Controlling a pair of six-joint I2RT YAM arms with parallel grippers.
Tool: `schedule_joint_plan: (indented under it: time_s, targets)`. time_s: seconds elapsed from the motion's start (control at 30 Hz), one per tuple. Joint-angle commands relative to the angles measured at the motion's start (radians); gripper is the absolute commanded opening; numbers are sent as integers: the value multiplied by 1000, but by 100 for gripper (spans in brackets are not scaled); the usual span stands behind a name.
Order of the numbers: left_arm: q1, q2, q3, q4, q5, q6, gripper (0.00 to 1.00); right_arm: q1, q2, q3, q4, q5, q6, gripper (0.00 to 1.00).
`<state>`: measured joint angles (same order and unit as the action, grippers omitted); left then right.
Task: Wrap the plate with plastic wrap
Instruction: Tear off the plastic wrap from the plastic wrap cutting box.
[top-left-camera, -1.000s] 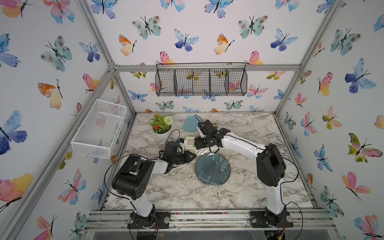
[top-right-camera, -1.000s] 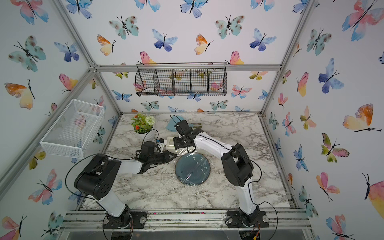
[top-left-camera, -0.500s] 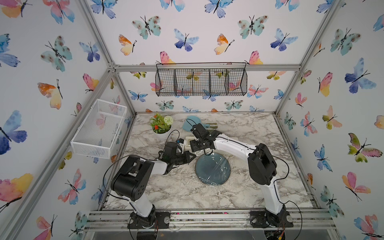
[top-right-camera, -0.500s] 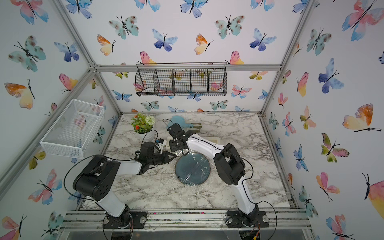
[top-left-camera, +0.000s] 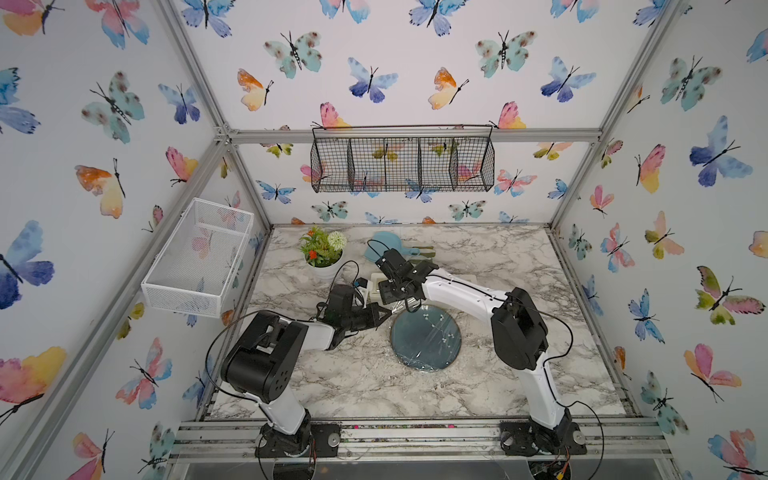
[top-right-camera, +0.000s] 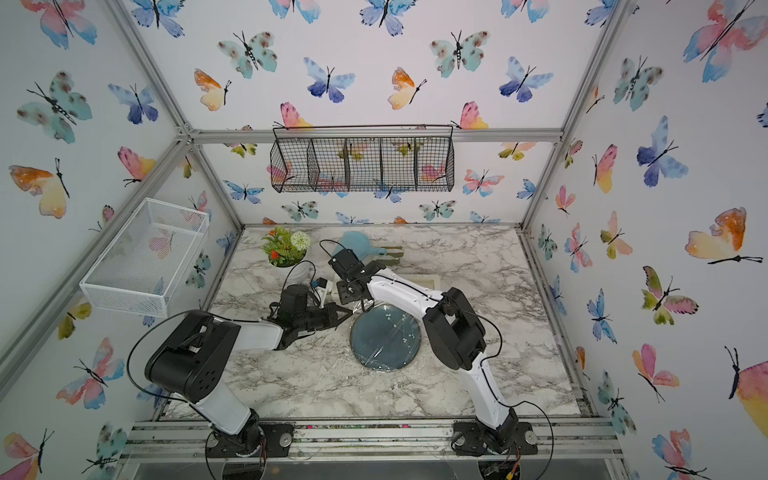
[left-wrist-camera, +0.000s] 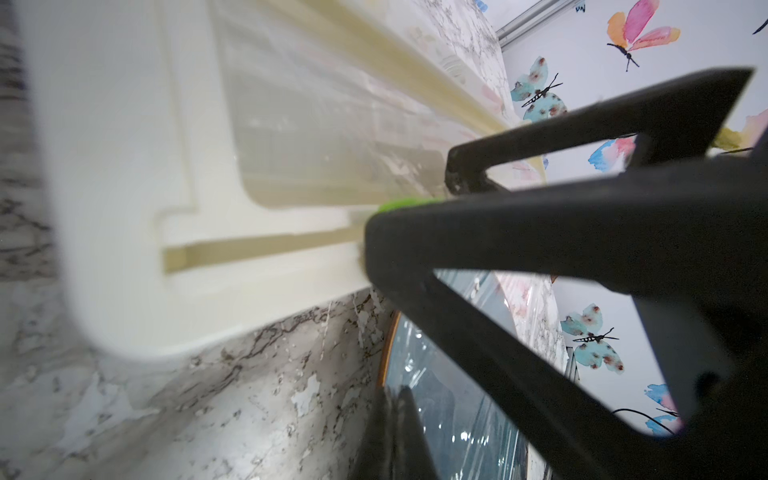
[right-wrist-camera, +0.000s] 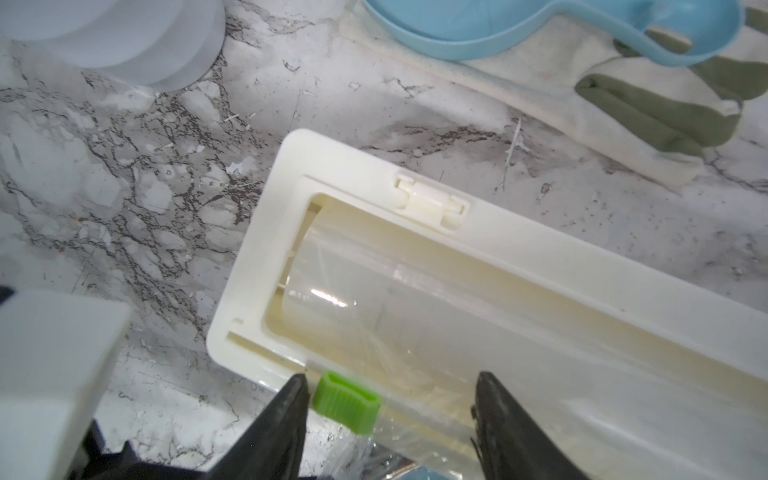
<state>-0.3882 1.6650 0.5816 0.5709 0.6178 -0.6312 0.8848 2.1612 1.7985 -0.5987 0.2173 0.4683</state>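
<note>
Around the work we see a potted plant (top-left-camera: 322, 249) at the back left of the marble table (top-left-camera: 519, 257), and beside it a light-blue paddle (top-left-camera: 384, 245) lying partly on a cream and olive cloth (right-wrist-camera: 623, 124). A black wire basket (top-left-camera: 401, 164) hangs on the back wall and a white mesh basket (top-left-camera: 199, 257) on the left wall. The cream dispenser box (right-wrist-camera: 266, 232) lies just behind the plate (top-left-camera: 426, 336), and the right arm reaches across above most of it. The plate sits flat near the middle of the table, with crinkled plastic wrap (left-wrist-camera: 457, 415) lying over its blue face; more film runs up to the roll inside the open box. The right gripper (right-wrist-camera: 390, 390) hovers over the box's left end with its fingers (right-wrist-camera: 286, 415) spread wide, holding nothing; the green slider (right-wrist-camera: 347, 401) and a strip of film sit in the gap between them. The left gripper (top-left-camera: 384, 318) lies low, its tips just beside the plate's far-left rim and near the box's front edge. Its jaws are closed together, and we cannot tell whether any film is pinched between them.
</note>
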Motion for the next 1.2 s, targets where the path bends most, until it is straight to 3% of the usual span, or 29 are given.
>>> schedule_joint_plan:
  time_s: [0.0,0.27,1.0,1.17]
  targets:
    - [0,-21,-20,-31,-7,17,4,-14,38,-53,-113,135,-1,65]
    - [3,-31,-25,-56,-16,30,0,-15,76,-9,-181,174,6,65]
    - [42,-59,-48,-88,-9,61,0,-63,-44,-174,-165,239,0,63]
    - [47,-68,-44,-106,-9,69,0,-110,-104,-278,-143,248,-7,63]
